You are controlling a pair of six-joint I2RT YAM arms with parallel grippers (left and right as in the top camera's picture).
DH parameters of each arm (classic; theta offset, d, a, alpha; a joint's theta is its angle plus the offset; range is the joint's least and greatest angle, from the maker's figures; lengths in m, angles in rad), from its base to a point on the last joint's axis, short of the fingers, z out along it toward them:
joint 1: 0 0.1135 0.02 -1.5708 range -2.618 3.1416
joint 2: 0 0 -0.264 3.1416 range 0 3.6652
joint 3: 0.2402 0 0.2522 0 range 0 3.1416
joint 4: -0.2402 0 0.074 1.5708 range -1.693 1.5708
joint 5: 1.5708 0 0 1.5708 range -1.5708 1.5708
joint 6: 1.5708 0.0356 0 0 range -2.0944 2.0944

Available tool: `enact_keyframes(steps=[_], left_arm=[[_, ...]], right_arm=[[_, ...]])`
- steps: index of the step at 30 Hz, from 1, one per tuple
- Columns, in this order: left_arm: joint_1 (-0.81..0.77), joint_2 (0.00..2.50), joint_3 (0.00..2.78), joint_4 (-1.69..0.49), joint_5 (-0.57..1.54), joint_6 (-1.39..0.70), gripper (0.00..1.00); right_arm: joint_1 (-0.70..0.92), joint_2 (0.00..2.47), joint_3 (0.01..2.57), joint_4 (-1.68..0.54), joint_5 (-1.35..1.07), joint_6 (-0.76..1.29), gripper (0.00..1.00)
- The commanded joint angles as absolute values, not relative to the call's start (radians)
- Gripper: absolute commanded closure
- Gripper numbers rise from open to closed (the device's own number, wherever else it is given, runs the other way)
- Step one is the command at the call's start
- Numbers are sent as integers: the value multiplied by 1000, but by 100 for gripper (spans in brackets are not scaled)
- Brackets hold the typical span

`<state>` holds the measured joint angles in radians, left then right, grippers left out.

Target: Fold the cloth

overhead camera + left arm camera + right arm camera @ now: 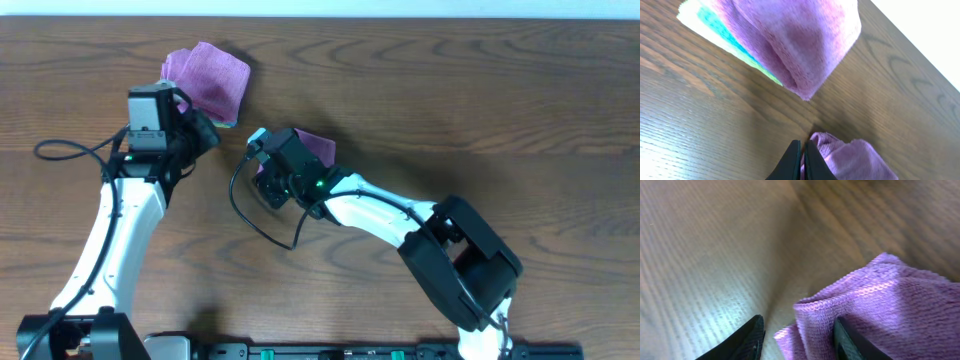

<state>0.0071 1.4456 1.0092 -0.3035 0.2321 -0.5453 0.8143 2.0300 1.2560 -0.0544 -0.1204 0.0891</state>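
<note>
Your right gripper (pixel 799 325) has its fingers partly open, and the edge of the purple cloth (pixel 320 147) sits loose between them, near the middle of the table (pixel 480 100). Your left gripper (pixel 802 146) has its fingers pressed together, and the purple cloth lies on the table well below them. The folded stack of cloths (pixel 212 78) lies at 10 o'clock from the purple cloth.
</note>
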Motion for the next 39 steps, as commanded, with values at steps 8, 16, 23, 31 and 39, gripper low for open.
enact_keyframes(steps=[8, 16, 23, 31, 39], left_arm=[[35, 1436, 1037, -303, 246, -538, 94], [35, 1431, 1037, -302, 256, -538, 94], [35, 1415, 1037, -303, 262, -540, 94], [34, 1411, 1037, -303, 289, -573, 91], [32, 1411, 1037, -303, 343, -577, 84]], right_arm=[[894, 2050, 1268, -114, -159, 108, 51], [888, 1987, 1283, -97, -103, 119, 52], [876, 1814, 1304, -91, -81, 162, 49], [764, 1846, 1303, -112, -56, 213, 48], [681, 1990, 1303, -32, -243, 349, 48]])
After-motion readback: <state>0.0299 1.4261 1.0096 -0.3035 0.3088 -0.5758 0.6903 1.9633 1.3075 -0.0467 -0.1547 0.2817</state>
